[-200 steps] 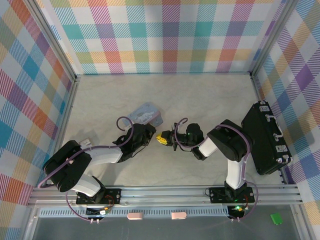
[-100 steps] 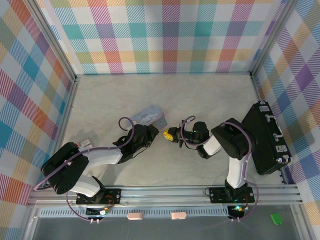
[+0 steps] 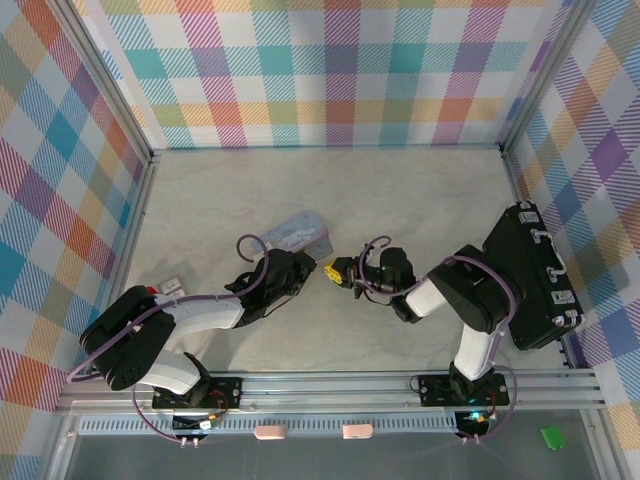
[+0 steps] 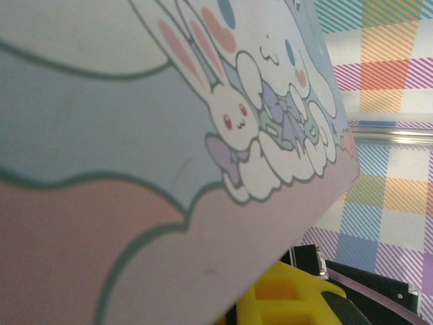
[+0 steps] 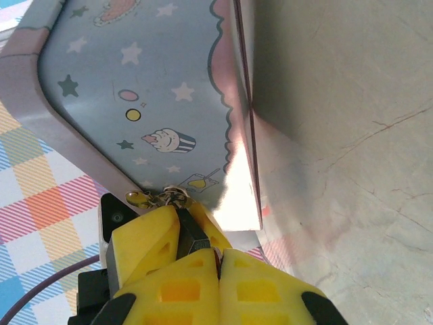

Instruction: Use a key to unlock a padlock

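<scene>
The small dark padlock is clamped between the left gripper's yellow fingers, its silvery shackle up against the pale-blue cartoon tin. My right gripper meets the padlock's near end with its pads pressed together; the key is only a dark sliver in the seam between them. From above, the left gripper and right gripper touch tip to tip just below the tin. In the left wrist view the tin is very close, with a yellow finger under its edge.
A black case lies along the right wall, next to the right arm's elbow. Plaid walls close in the table on three sides, and an aluminium rail runs along the near edge.
The right gripper has moved slightly to the right, then settled against the left gripper's fingertips. The left gripper has shifted slightly up and right with it.
</scene>
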{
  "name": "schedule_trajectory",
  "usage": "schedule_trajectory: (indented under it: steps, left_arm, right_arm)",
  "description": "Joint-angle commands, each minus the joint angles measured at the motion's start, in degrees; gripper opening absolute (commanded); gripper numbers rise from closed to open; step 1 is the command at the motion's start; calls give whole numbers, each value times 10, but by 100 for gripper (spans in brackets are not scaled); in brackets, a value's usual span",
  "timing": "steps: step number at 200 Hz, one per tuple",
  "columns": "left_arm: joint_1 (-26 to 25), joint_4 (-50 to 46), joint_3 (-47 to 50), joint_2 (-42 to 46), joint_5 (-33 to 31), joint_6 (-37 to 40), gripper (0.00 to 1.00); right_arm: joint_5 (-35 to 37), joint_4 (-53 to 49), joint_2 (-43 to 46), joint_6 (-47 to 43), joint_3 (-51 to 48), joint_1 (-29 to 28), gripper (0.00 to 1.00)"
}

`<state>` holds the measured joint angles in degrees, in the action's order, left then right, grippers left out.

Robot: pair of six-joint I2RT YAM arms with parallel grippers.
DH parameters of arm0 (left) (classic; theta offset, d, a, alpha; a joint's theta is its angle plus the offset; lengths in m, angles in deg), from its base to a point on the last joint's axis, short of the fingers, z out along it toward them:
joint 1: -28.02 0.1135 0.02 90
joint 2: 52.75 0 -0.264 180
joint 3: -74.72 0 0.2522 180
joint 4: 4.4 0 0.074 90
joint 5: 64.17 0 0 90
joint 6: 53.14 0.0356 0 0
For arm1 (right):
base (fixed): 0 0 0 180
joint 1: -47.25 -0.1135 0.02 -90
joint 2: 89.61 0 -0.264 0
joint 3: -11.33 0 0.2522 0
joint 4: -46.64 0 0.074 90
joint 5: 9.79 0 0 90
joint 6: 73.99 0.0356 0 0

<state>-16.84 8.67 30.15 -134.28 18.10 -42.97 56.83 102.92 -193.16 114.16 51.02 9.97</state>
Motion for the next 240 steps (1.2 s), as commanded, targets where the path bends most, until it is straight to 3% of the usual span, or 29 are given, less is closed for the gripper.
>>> schedule_trajectory:
  steps: [1, 240]
  left_arm:
    - [-40, 57, -27, -1, 108, 3, 1]
    - [-38, 69, -16, -9, 91, -6, 0]
  right_arm:
    - [-13, 74, -6, 4, 19, -32, 0]
    - [68, -18, 73, -15, 28, -141, 0]
